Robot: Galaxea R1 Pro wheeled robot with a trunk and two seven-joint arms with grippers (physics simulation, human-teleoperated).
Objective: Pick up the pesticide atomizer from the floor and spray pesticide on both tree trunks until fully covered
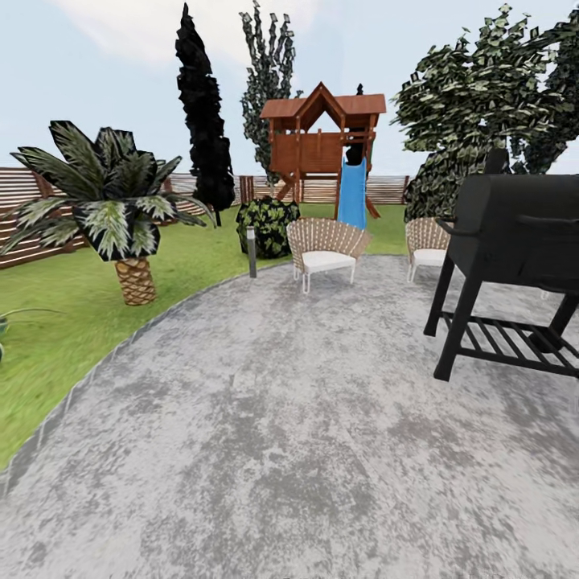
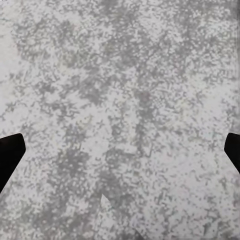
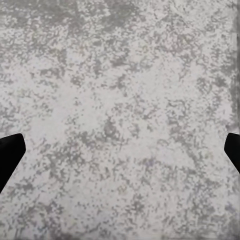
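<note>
The pesticide atomizer is out of view, and no thick pale tree trunk can be seen. Leafy crowns (image 1: 482, 104) rise at the back right, their trunks hidden behind foliage. The garden's green lawn (image 1: 72, 314) lies to the left, ringed by a brown slat fence (image 1: 24, 209). My left gripper (image 2: 120, 155) hangs open over mottled grey paving, its black fingertips (image 2: 9, 155) wide apart with nothing between them. My right gripper (image 3: 120, 155) is open the same way over the paving, fingertips (image 3: 9, 155) at the picture's edges.
A grey stone patio (image 1: 281, 418) stretches ahead. A black grill (image 1: 515, 257) stands at the right. Two wicker chairs (image 1: 324, 251) sit at the patio's far edge beside a short lamp post (image 1: 251, 251). A short palm (image 1: 121, 209), black cypress (image 1: 205, 121), bush (image 1: 267, 223) and wooden playhouse with blue slide (image 1: 326, 145) stand on the lawn.
</note>
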